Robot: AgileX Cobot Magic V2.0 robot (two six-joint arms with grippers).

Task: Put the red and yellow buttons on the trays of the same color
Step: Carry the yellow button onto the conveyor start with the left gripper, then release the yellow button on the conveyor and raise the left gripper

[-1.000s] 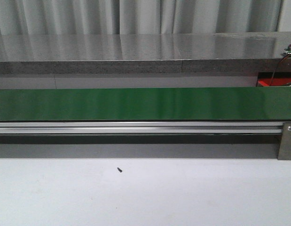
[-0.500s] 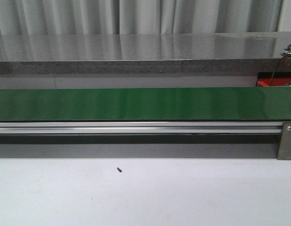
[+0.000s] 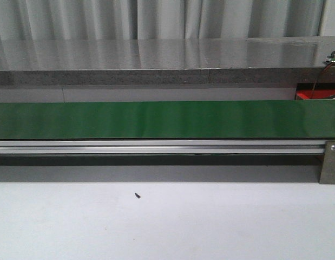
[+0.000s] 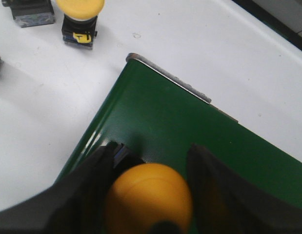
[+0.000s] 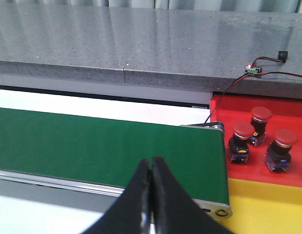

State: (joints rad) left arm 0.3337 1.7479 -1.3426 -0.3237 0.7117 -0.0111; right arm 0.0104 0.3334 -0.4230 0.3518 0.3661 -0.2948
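Over the green conveyor belt (image 4: 199,146), the left gripper (image 4: 151,195) grasps a yellow button (image 4: 148,197) by its smooth, rigid dome, likely light but slippery; the right gripper (image 5: 151,195) is clenched empty.

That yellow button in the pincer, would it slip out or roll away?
The yellow button has a smooth domed cap, so it might slip. Its boxy base probably stops rolling, as on the upright one beside the belt. Top-heavy, it could tip.

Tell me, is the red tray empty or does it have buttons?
Not empty. Three red buttons stand upright on the red tray.
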